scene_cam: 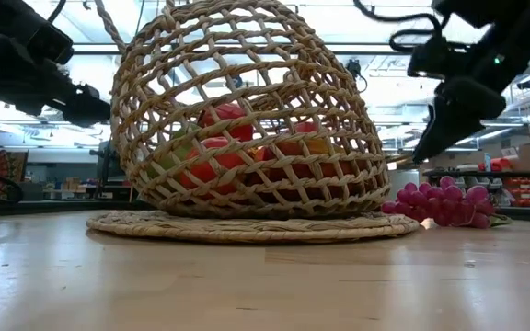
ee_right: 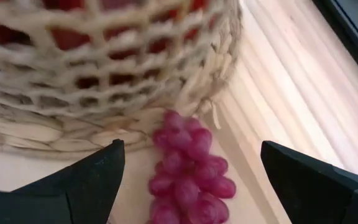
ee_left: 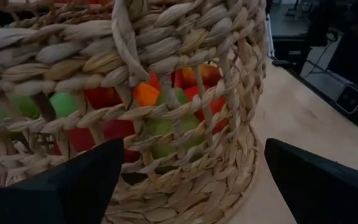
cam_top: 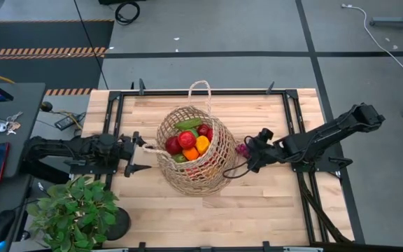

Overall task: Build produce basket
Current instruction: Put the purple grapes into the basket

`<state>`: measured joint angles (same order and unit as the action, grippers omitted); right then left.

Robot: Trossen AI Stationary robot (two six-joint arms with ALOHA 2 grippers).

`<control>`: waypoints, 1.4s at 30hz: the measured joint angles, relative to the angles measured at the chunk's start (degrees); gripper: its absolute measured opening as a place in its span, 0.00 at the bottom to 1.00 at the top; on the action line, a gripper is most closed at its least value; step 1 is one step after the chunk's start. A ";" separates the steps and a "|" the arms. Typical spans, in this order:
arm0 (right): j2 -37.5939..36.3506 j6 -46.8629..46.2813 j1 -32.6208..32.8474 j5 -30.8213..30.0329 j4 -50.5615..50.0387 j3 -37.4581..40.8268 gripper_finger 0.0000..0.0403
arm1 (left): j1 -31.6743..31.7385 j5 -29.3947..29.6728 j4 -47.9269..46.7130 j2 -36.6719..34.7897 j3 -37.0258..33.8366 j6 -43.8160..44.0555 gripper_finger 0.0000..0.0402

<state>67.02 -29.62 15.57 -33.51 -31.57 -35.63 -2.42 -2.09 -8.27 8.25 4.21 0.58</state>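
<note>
The tan wicker basket (cam_top: 194, 164) stands on a flat woven mat (scene_cam: 247, 226) at the table's middle. Inside it lies produce: red (cam_top: 187, 139), orange (cam_top: 202, 144) and green (cam_top: 187, 124) pieces. A bunch of purple grapes (ee_right: 188, 168) lies on the table against the mat's right edge, also visible in the low view (scene_cam: 440, 206). My right gripper (ee_right: 191, 149) hangs open above the grapes, slanting down, one finger on either side and clear of them. My left gripper (cam_top: 144, 154) stands open and level at the basket's left wall (ee_left: 166, 93), close to a loop handle (ee_left: 123, 37).
A leafy potted plant (cam_top: 72, 210) stands at the table's near left corner. A second loop handle (cam_top: 200, 87) sticks out on the basket's far side. Black frame rails (cam_top: 296, 133) run along the table's sides. Bare wood lies in front of the basket.
</note>
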 joint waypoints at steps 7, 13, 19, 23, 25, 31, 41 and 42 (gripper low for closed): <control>-1.04 -2.17 -1.18 0.37 4.60 5.01 0.94 | 0.00 0.10 5.07 0.00 -0.02 13.00 0.99; -0.48 -1.52 -1.42 -0.01 16.50 11.83 0.94 | 0.00 0.42 9.35 -0.02 0.01 18.68 0.99; -0.55 -2.37 -1.43 -1.54 24.71 18.63 0.94 | -0.09 -0.10 8.27 0.57 0.09 15.90 0.99; -0.55 -3.35 -1.46 -1.03 26.87 20.35 0.92 | -0.07 0.87 8.33 1.48 0.13 14.79 0.99; -0.55 -3.63 -1.46 -0.48 26.90 20.52 0.89 | -0.05 0.95 8.31 1.93 0.13 14.64 0.99; -0.55 -2.85 -1.46 0.20 26.88 20.60 0.79 | -0.05 1.06 7.91 3.54 0.13 15.40 0.99; -0.57 -1.73 -1.46 1.49 26.84 20.60 0.58 | -0.07 6.01 7.89 4.98 0.15 7.53 0.99; -0.57 -1.71 -1.46 1.69 26.84 20.60 0.56 | -0.07 6.01 7.89 4.98 0.15 7.68 0.99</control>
<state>66.46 -31.33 14.11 -31.83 -4.73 -15.03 -2.48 3.92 -0.38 13.23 4.36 8.27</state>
